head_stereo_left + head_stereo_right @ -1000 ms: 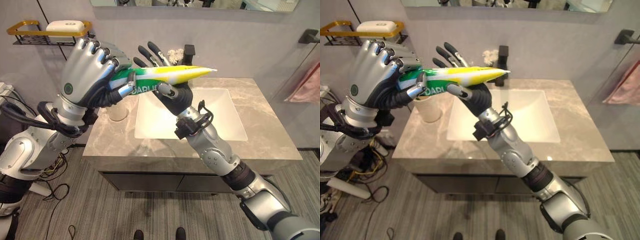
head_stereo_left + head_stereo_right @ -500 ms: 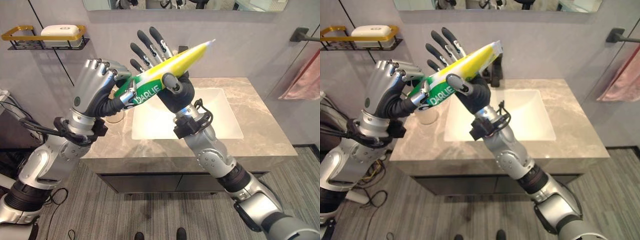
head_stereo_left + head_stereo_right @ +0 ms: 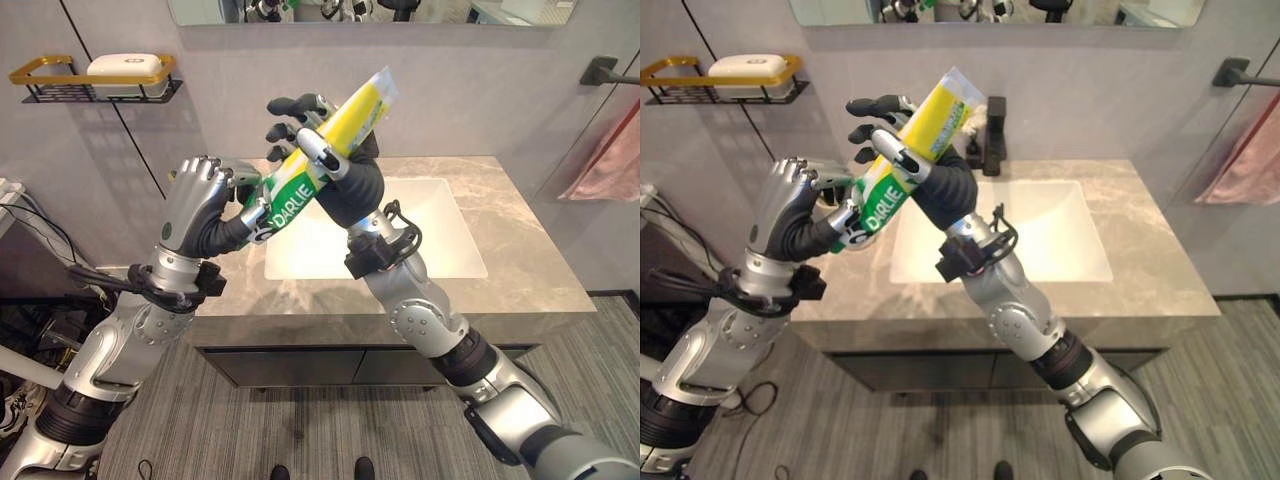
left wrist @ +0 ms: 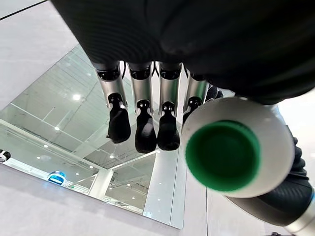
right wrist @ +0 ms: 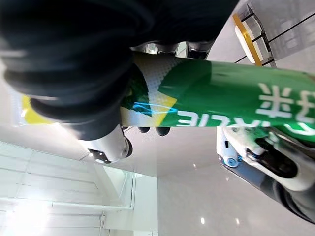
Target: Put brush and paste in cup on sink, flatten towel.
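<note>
The paste tube point(image 3: 318, 150) has swung up steeper than a moment ago, its crimped yellow end now tipped toward the mirror. The right hand point(image 3: 335, 165) has its fingers and thumb curled round the tube's middle, while the left hand point(image 3: 205, 205), lower and just beside it, pinches the green cap end point(image 4: 222, 156). It looks a light, soft-walled thing with a slick skin, likely to dent or slide; the firmer shoulder by the cap seems the safest hold. Below both hands lies the bench point(image 3: 520, 265).
</note>
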Available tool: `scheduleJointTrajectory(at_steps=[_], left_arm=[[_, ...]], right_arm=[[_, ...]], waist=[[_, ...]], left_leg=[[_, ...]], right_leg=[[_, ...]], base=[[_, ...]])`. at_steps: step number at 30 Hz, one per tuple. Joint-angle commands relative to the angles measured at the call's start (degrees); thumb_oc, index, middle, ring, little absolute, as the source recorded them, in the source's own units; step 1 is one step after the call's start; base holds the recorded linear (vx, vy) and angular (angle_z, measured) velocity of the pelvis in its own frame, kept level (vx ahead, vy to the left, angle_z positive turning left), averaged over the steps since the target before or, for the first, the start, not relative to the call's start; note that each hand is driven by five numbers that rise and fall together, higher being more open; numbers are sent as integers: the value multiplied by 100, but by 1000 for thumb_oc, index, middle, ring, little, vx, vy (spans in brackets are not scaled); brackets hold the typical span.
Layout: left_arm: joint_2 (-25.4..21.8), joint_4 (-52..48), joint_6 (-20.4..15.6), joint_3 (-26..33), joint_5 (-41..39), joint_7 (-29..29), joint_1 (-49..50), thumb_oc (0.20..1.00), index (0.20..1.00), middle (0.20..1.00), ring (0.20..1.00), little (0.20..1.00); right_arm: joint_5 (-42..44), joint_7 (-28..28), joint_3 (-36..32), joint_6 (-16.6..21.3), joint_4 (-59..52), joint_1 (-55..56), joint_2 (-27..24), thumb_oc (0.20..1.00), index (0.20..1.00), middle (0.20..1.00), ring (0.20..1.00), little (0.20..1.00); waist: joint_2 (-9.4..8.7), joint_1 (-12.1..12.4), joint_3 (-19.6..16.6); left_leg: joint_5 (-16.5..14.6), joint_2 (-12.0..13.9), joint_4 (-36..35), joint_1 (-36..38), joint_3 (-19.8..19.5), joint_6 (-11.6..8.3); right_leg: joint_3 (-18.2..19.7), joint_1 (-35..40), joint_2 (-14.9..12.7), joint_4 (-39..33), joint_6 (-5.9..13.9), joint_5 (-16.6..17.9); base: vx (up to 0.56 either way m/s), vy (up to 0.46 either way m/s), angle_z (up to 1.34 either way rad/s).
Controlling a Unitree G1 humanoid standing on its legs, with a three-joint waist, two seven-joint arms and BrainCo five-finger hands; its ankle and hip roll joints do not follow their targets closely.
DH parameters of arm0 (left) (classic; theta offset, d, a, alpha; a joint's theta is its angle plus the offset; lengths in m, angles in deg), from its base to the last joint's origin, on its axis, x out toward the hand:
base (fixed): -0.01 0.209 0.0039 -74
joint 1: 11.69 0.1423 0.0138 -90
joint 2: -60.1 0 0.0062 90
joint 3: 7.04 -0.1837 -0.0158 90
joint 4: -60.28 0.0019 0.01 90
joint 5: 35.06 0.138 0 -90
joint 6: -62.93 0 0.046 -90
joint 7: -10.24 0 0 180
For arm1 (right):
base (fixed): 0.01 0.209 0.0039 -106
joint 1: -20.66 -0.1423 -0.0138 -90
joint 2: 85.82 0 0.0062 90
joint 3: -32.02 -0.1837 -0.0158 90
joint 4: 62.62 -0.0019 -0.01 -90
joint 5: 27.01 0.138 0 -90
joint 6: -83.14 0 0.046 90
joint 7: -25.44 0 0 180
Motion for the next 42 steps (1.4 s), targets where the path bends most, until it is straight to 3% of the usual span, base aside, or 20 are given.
scheduleJointTrajectory(at_steps=[1,2,7,8,9,10,13,20,25,26,35,36,37,39,42], left_arm=[[-192,292,167,-25,-141,-29,-106,200,200,200,200,200],[-165,305,169,-23,-166,-24,-57,200,200,200,200,200],[4,303,198,-32,-241,-56,153,200,200,200,200,200],[59,268,205,-39,-283,-78,216,313,313,313,313,313],[121,237,200,-39,-317,-87,269,815,815,815,815,815],[163,213,203,-30,-346,-128,317,1000,1000,1000,1000,1000],[230,39,135,19,-488,-123,390,1000,1000,1000,1000,1000],[559,-425,-97,463,-1836,-45,1470,1000,1000,1000,1000,1000],[485,-558,-351,878,-3358,600,2399,1000,1000,1000,1000,1000],[397,-433,-306,894,-3716,804,2590,1000,1000,1000,1000,1000],[-204,356,-170,910,-4300,1336,3031,1000,1000,1000,1000,1000],[-47,772,-66,883,-4888,1467,3260,1000,1000,1000,1000,1000],[-44,779,-71,884,-4895,1473,3251,1000,1000,1000,1000,1000],[281,1806,337,750,-6106,1841,3749,1000,1000,1000,1000,1000],[262,2133,549,733,-6236,2020,4013,1000,1000,1000,1000,1000]], right_arm=[[1,89,-488,482,-553,-121,245,294,294,294,294,294],[-16,120,-501,489,-535,-104,246,200,200,200,200,200],[-137,296,-525,527,-505,-55,283,200,200,200,200,200],[-169,371,-547,563,-508,-40,296,200,200,200,200,200],[-237,433,-560,578,-512,-26,299,200,200,200,200,200],[-292,499,-564,599,-517,2,308,200,200,200,200,200],[-448,606,-594,614,-553,12,264,200,200,200,200,200],[-1119,1106,-854,634,-563,-429,-40,200,200,200,200,200],[-1685,1426,-1130,590,-171,-1319,-632,200,200,200,200,200],[-1828,1535,-1146,549,6,-1652,-729,200,200,200,200,200],[-2387,1947,-1275,476,1115,-2561,-1159,200,200,200,200,200],[-2526,2059,-1261,415,1448,-2796,-1224,200,200,200,200,200],[-2527,2061,-1255,417,1453,-2807,-1226,200,200,200,200,200],[-2729,2101,-1222,268,1753,-2963,-1446,200,200,200,200,200],[-2804,2156,-1274,203,2207,-3103,-1397,200,200,200,200,200]], waist=[[-271,-30,-212],[-268,-28,-210],[-280,-21,-202],[-283,-13,-199],[-287,-11,-196],[-292,0,-189],[-299,21,-175],[-337,228,-119],[-395,578,-58],[-419,715,-49],[-443,1183,-23],[-459,1314,0],[-453,1306,-2],[-415,1479,44],[-387,1581,37]], left_leg=[[-39,155,32,4,10,-203],[-37,152,32,-1,8,-203],[-28,153,32,-17,-2,-202],[-21,155,32,-33,-12,-203],[-20,150,32,-45,-34,-201],[-16,145,32,-57,-44,-196],[-7,138,32,-84,-69,-196],[32,93,32,-179,-183,-168],[85,28,32,-323,-331,-153],[105,7,32,-366,-404,-146],[221,-152,32,-636,-855,-142],[224,-187,32,-674,-950,-135],[251,-189,32,-697,-957,-131],[285,-238,32,-795,-1078,-102],[328,-277,32,-870,-1179,-76]], right_leg=[[-250,619,-751,6,605,-271],[-248,617,-750,6,604,-271],[-269,610,-755,6,602,-260],[-283,611,-760,6,600,-263],[-290,608,-760,6,598,-264],[-293,603,-763,6,595,-262],[-315,603,-768,6,595,-267],[-396,594,-801,6,596,-272],[-535,592,-822,6,613,-288],[-584,602,-825,6,621,-294],[-1012,681,-852,6,664,-304],[-1097,706,-859,6,673,-325],[-1100,687,-859,6,674,-304],[-1219,680,-861,6,697,-293],[-1301,666,-868,6,718,-261]], base=[[0,0,0],[0,0,0],[0,0,0],[0,0,0],[-9,-1,3],[-11,-5,4],[-5,-3,3],[-9,-6,10],[-10,-8,17],[-6,-14,15],[14,-4,30],[16,-5,42],[11,-15,33],[-17,-12,22],[9,13,20]])
